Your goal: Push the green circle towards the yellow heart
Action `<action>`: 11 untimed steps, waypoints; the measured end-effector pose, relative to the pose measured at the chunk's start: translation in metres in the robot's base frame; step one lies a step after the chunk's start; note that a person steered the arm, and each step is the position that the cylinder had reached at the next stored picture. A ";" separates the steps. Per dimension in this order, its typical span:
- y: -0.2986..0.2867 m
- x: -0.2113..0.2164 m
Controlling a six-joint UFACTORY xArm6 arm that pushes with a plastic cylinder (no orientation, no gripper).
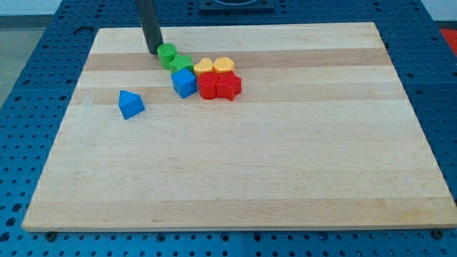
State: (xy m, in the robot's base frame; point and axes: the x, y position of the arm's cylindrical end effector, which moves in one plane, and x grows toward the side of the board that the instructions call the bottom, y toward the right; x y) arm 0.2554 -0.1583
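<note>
A pale wooden worktop (285, 178) with lengthwise grain lay on a blue perforated bench; 1 dark straight rod came down from the view's top, and my tip (153, 51) rested on the wood near the top-left part of the board. There were no fingers on this arm, so nothing could be apart, together or clamped; the rod ended bluntly.

The green circle (167, 52), a short ridged disc of matte plastic, sat just beside my tip on the view's right, seemingly touching it; the yellow heart (204, 67) lay further right and slightly lower, so tip, circle and heart ran almost in 1 line slanting down to the right; a push along that slant looked like the needed move.

Between circle and heart sat a second green block (181, 63), its shape unclear, touching the circle; it would likely be shoved along. A second yellow block (224, 65) sat beside the heart; below them lay a blue cube (184, 83) and 2 red blocks (219, 86), all packed close. A blue triangular block (131, 104) stood well apart at the lower left.
</note>
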 end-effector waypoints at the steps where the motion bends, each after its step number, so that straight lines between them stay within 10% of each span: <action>1: -0.004 -0.004; 5: -0.030 0.047; 11: 0.084 -0.024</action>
State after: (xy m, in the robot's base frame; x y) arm 0.2313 -0.0739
